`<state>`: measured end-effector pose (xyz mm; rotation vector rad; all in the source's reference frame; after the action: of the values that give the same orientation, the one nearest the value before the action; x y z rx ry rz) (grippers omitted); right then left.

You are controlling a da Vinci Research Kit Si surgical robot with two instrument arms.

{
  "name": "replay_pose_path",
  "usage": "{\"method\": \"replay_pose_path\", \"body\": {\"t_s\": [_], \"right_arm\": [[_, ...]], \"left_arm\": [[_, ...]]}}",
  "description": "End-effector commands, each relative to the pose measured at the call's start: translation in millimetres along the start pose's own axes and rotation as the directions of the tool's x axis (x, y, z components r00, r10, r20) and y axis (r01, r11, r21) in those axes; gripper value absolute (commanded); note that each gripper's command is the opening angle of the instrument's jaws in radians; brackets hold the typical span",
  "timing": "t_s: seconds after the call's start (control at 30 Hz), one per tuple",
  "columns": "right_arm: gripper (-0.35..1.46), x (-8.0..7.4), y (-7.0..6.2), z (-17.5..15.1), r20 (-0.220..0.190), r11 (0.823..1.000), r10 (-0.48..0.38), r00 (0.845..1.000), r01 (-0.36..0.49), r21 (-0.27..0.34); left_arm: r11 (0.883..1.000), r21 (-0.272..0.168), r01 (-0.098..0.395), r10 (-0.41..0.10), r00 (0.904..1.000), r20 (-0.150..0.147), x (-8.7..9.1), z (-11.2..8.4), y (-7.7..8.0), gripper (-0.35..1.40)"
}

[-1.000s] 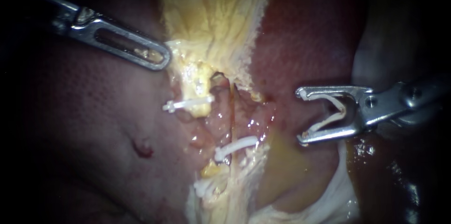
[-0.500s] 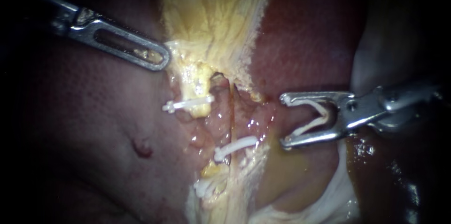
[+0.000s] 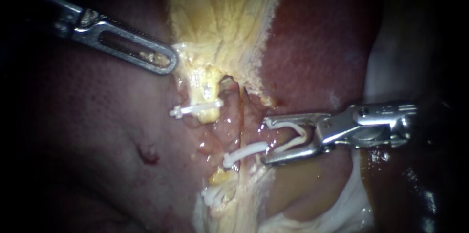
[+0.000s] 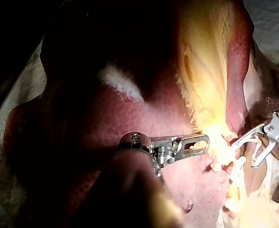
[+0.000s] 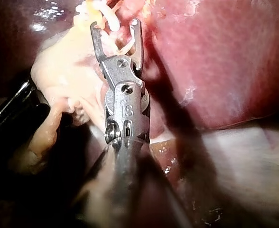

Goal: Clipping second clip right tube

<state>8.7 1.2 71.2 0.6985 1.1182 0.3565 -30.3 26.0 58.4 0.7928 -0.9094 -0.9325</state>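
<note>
Clearly, the right instrument (image 3: pixel 267 141) holds a fresh clip (image 3: pixel 302 137) in spread jaws (right tube (image 3: pixel 240 118) not yet between them). If it advances, its lower jaw might snag the seated clip (image 3: pixel 244 152).

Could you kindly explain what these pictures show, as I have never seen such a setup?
This is a surgical robot working on a pig's liver on a bench. One picture comes from an endoscope close to the tissue; the other two come from cameras on each arm. The left instrument, a thin shaft ending in a small claw, grips the yellow tissue. The right instrument holds an open white clip in its spread claw, beside a closed clip already on a tube.
</note>
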Motion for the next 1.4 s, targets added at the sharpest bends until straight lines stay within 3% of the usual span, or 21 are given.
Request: {"method": "replay_pose_path", "body": {"t_s": [0.03,0.33,0.77,0.9,1.2,1.4], "right_arm": [[0.49,0.0,0.2,0.3,0.002,1.0,0.007,1.0,-0.007,0.003],[0.49,0.3,1.0,3.2,0.014,0.999,0.025,1.0,-0.026,0.035],[0.49,0.5,1.4,6.0,-0.007,0.995,0.047,0.999,-0.046,0.094],[0.49,0.6,1.3,6.0,-0.031,0.992,0.057,0.998,-0.053,0.114],[0.49,1.5,0.0,5.6,-0.092,0.979,0.112,0.989,-0.094,0.181],[0.49,2.5,-1.8,5.8,-0.121,0.96,0.138,0.983,-0.103,0.259]], "left_arm": [[1.0,0.0,0.0,0.0,1.0,0.0,0.0,0.0,0.0,-0.35],[1.0,-0.001,0.0,0.0,1.0,0.0,0.0,0.1,0.0,-0.35],[1.0,-0.001,0.0,0.0,1.0,0.001,0.0,0.2,0.0,-0.35],[1.0,-0.001,0.0,0.0,1.0,0.001,0.0,0.2,-0.1,-0.35],[1.0,-0.001,0.0,0.0,1.0,0.001,0.0,0.2,-0.1,-0.35],[1.0,-0.001,0.0,0.0,1.0,0.001,0.0,0.1,-0.1,-0.35]]}}
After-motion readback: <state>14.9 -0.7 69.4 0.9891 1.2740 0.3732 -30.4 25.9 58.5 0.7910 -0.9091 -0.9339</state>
